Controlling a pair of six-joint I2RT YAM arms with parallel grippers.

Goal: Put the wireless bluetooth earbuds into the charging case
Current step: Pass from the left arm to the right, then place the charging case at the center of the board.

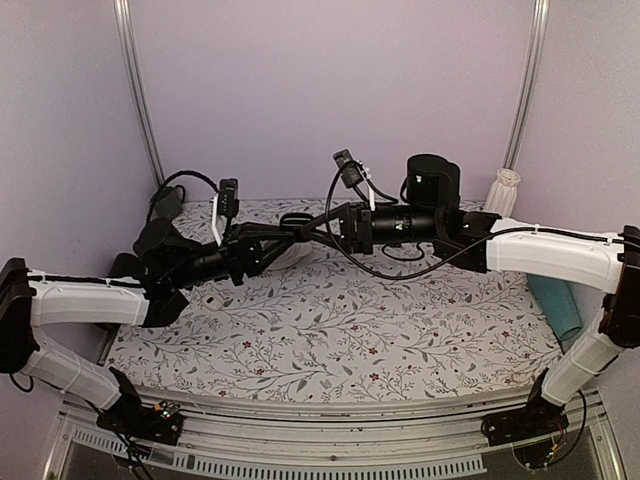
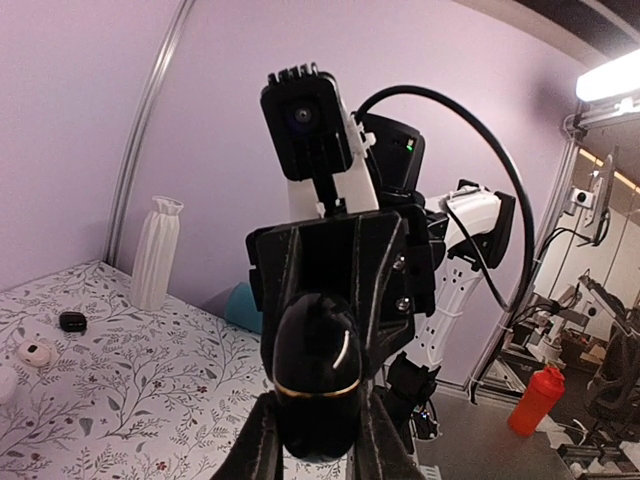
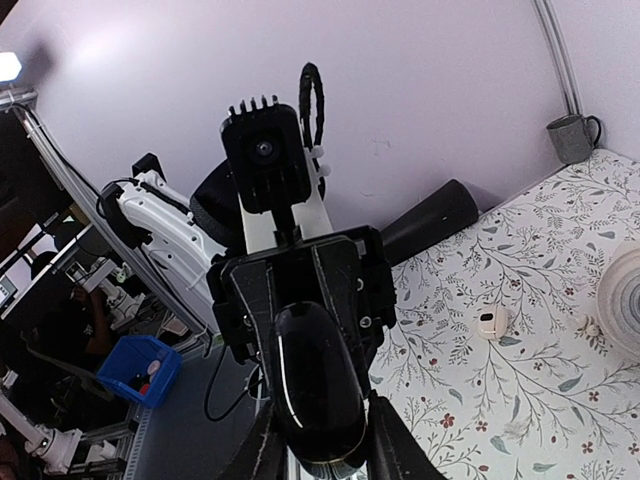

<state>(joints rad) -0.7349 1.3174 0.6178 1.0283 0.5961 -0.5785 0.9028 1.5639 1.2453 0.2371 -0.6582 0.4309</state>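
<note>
A: Where's the charging case [image 2: 318,370] sitting?
B: 1 glossy black pebble, hanging mid-air above floral surface [image 2: 120,400]; L tool [image 2: 318,420] is clamping it tight. R tool [image 3: 322,432] is flanking it too, grip unclear.

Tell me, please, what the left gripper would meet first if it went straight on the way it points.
The right gripper, facing it head-on just beyond the charging case the left gripper holds; depth is unclear.
</note>
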